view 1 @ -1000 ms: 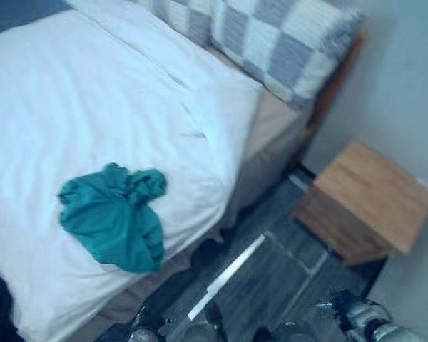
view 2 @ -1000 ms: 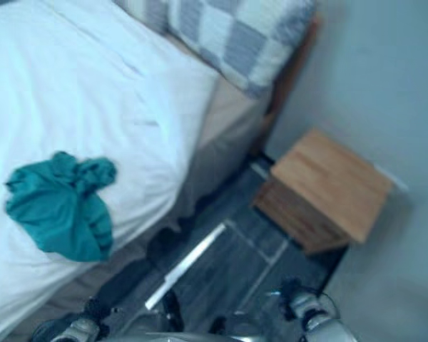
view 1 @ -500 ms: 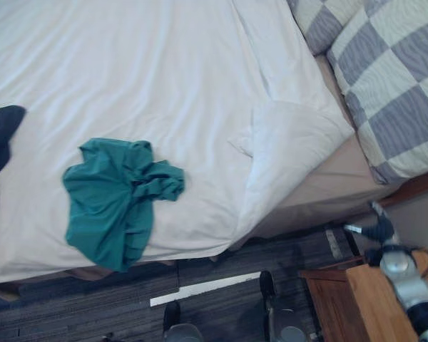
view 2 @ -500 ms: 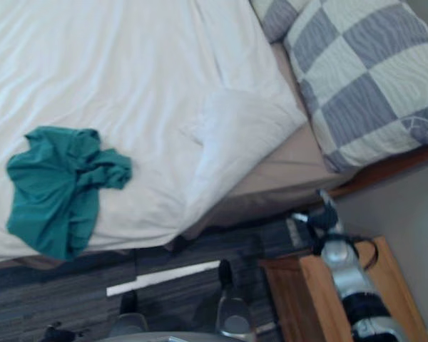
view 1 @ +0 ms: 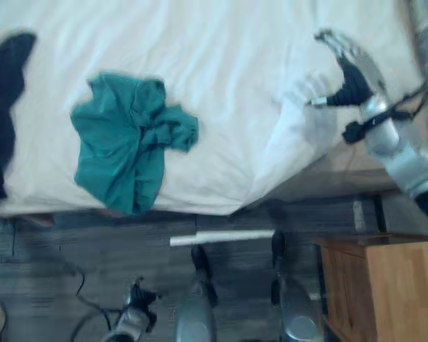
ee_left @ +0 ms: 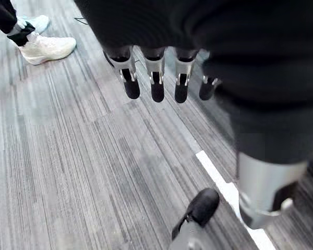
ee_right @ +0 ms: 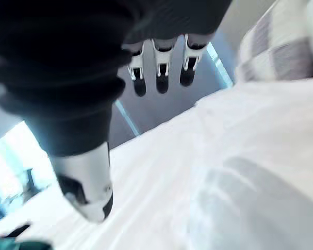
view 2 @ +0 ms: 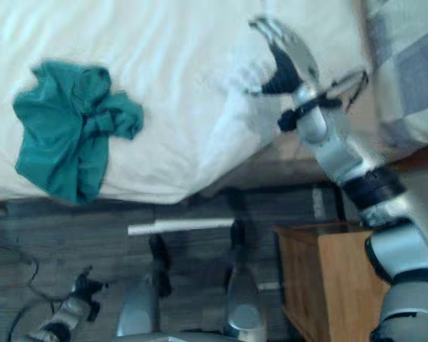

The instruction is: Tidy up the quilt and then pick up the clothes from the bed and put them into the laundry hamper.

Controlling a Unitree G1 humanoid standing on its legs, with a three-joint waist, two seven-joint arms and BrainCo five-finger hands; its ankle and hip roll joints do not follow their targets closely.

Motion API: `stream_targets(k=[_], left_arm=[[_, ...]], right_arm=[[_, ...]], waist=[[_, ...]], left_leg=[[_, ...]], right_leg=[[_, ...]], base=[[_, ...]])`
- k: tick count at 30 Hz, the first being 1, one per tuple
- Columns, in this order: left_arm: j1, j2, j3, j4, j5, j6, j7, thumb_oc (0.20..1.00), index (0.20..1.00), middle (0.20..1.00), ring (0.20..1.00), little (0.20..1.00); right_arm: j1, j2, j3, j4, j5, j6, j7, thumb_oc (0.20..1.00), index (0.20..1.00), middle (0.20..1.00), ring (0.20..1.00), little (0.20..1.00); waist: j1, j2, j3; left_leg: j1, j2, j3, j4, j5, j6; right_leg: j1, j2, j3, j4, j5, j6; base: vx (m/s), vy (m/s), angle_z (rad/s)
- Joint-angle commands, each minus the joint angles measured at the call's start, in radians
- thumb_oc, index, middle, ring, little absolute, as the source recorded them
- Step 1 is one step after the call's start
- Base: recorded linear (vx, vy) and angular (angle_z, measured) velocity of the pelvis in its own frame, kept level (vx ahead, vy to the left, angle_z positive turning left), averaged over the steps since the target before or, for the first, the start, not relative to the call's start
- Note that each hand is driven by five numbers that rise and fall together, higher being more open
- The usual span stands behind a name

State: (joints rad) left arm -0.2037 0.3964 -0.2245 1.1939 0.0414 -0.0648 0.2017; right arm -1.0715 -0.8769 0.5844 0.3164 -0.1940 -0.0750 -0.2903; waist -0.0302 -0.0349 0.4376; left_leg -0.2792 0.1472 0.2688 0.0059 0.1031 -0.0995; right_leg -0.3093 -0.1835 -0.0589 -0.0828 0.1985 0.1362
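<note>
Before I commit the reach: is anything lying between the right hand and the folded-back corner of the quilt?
Nothing visible. The right hand, fingers open, hovers over the quilt by its folded corner. The green garment lies well off to the left.

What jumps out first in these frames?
The crumpled teal garment lies on the white quilt near the bed's edge, with a dark garment further along at the robot's left. The right hand reaches open over the quilt's folded-back corner, near the checked pillow. The left hand hangs low over the grey floor, its fingers relaxed.
</note>
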Motion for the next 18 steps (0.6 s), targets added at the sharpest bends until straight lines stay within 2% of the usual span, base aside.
stream_targets(k=[1,2,3,4,6,10,15,18], left_arm=[[-0.03,0.064,-0.015,0.026,-0.045,-0.025,0.032,1.0,1.0,1.0,1.0,1.0],[-0.038,0.071,-0.019,0.02,-0.053,-0.028,0.033,1.0,1.0,1.0,1.0,1.0],[-0.039,0.07,-0.017,0.02,-0.054,-0.028,0.033,1.0,1.0,1.0,1.0,1.0],[-0.049,0.076,-0.022,0.018,-0.058,-0.031,0.033,1.0,1.0,1.0,1.0,1.0],[-0.055,0.082,-0.031,0.02,-0.066,-0.031,0.04,1.0,1.0,1.0,1.0,1.0],[-0.065,0.078,-0.033,0.017,-0.095,-0.041,0.042,1.0,1.0,1.0,1.0,1.0],[-0.08,0.068,-0.035,0.012,-0.103,-0.042,0.037,1.0,1.0,1.0,1.0,1.0],[-0.068,0.058,-0.017,0.022,-0.088,-0.034,0.034,1.0,1.0,1.0,1.0,1.0]], right_arm=[[-0.107,0.016,0.04,0.084,0.048,-0.016,-0.049,1.0,1.0,1.0,1.0,1.0],[-0.135,0.027,0.058,0.122,0.064,-0.017,-0.051,0.827,0.827,0.827,0.827,0.827],[-0.14,0.029,0.062,0.127,0.065,-0.019,-0.051,0.827,0.827,0.827,0.827,0.827],[-0.173,0.034,0.088,0.17,0.075,-0.021,-0.052,0.2,0.2,0.2,0.2,0.2],[-0.228,0.037,0.133,0.272,0.092,-0.016,-0.051,0.2,0.2,0.2,0.2,0.2],[-0.267,0.039,0.164,0.437,0.098,0.001,-0.065,0.2,0.2,0.2,0.2,0.2],[-0.222,0.033,0.149,0.486,0.1,0.008,-0.052,0.2,0.2,0.2,0.2,0.2],[-0.1,0.0,0.083,0.463,0.107,0.005,-0.039,0.2,0.2,0.2,0.2,0.2]], waist=[[0.023,-0.027,-0.018],[0.03,-0.023,-0.007],[0.029,-0.022,-0.007],[0.036,-0.018,0.001],[0.049,-0.008,0.017],[0.055,0.005,0.026],[0.049,0.011,0.016],[0.031,0.01,-0.003]], left_leg=[[0.048,0.049,-0.077,-0.003,-0.029,-0.034],[0.035,0.055,-0.08,-0.009,-0.019,-0.038],[0.033,0.055,-0.08,-0.01,-0.018,-0.038],[0.019,0.059,-0.083,-0.016,-0.011,-0.041],[-0.015,0.067,-0.091,-0.016,0.004,-0.048],[-0.015,0.066,-0.1,-0.023,0.014,-0.054],[0.013,0.063,-0.106,-0.041,0.016,-0.053],[0.056,0.058,-0.102,-0.041,0.001,-0.05]], right_leg=[[-0.021,0.033,-0.044,0.117,-0.175,0.006],[-0.041,0.032,-0.047,0.132,-0.178,0.006],[-0.045,0.033,-0.046,0.135,-0.179,0.006],[-0.069,0.034,-0.05,0.152,-0.182,0.006],[-0.112,0.036,-0.058,0.182,-0.186,0.008],[-0.113,0.039,-0.063,0.189,-0.197,0.004],[-0.083,0.044,-0.059,0.166,-0.196,-0.002],[-0.037,0.043,-0.057,0.147,-0.198,-0.003]], base=[[-0.09,-0.048,0.23],[-0.07,-0.027,0.04],[-0.07,-0.028,-0.02],[-0.1,-0.064,-0.04],[-0.1,-0.073,0.03],[-0.01,-0.019,0.04],[0.01,-0.001,0.05],[0.02,0.006,0.0]])
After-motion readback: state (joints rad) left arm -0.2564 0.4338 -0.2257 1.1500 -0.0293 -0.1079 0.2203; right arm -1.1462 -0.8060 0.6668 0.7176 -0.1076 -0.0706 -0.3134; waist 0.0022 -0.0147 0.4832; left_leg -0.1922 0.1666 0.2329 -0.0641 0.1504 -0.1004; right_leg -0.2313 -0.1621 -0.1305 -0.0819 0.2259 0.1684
